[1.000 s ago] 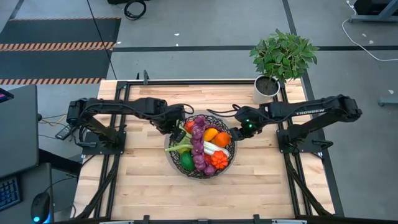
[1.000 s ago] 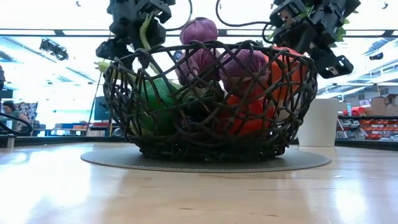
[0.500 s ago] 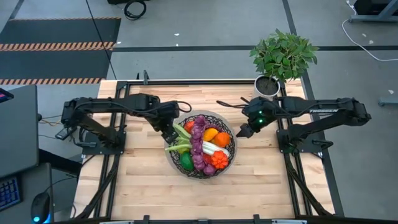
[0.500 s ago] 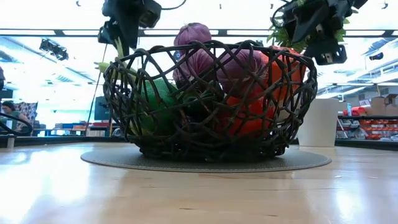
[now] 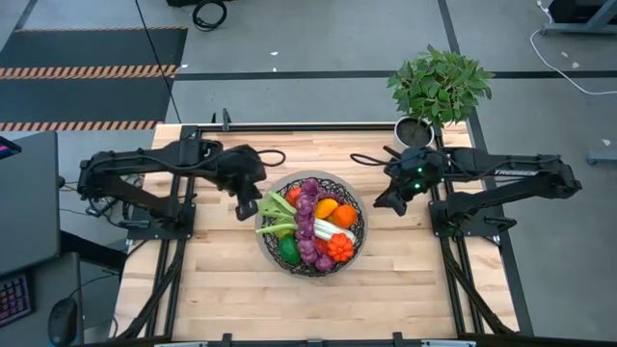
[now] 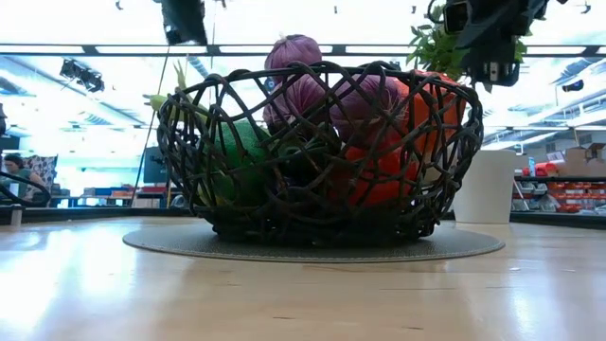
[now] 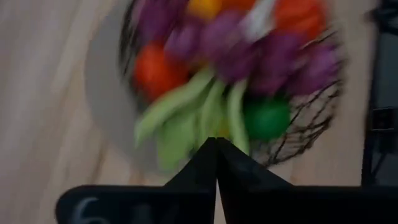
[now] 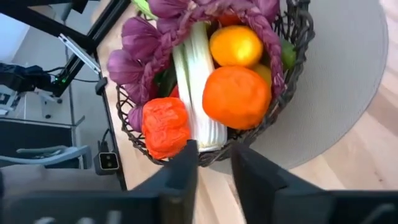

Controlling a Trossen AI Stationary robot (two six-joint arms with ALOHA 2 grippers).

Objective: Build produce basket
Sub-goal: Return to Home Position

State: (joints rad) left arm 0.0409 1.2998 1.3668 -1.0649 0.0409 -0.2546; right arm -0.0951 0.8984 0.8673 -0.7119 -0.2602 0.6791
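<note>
The dark wire-mesh basket (image 5: 360, 234) stands on its pale round base (image 6: 454, 244) at mid-table. In it lie the produce: a braided string of purple bulbs, a leek (image 8: 196, 93), an orange pepper (image 8: 236, 96), a lemon (image 8: 235, 45), a red pepper (image 8: 165, 127) and a green pepper (image 5: 289, 251). The leek's green leaves (image 5: 275, 207) reach over the left rim. My left gripper (image 5: 246, 205) is shut, left of the basket and above the table. My right gripper (image 5: 386, 202) hovers right of the basket, fingers a little apart, nothing between them.
A leafy potted plant (image 5: 439, 85) in a white pot (image 6: 485, 185) stands at the table's far right, just behind my right arm. Bare wood lies between the basket and the near edge. Black arm frames run along both table sides.
Both grippers have drawn back from the basket's rim and risen: the left one toward the table's left edge, away from the leek's leaves, the right one toward the right edge. The basket and its produce have stayed where they were.
</note>
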